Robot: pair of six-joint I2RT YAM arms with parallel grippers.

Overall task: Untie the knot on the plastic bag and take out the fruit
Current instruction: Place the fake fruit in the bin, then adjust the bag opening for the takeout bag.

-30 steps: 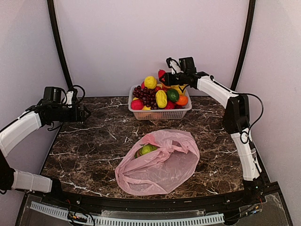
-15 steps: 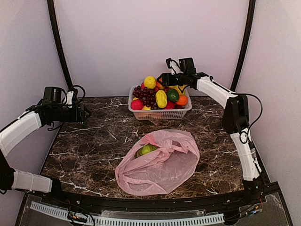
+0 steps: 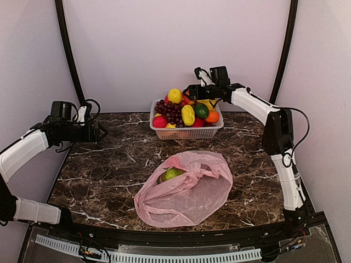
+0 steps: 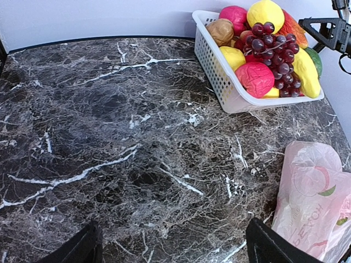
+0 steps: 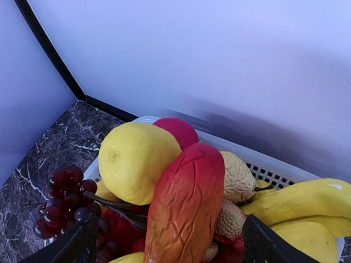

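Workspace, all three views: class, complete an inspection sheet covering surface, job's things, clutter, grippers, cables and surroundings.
Surface: dark veined marble table.
Job's things: pink plastic bag lies near the front, mouth open and untied; a green fruit shows inside; white basket at the back, heaped full.
Clutter: nothing seen.
Grippers: left gripper open, empty, over the table's left side; right gripper open, above the basket's red-orange fruit.
Cables: black cables loop at both wrists and the right arm.
Surroundings: pale walls, black curved poles.

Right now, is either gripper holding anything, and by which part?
Nothing: left gripper open over the table; right gripper open above the red-orange fruit in the basket.
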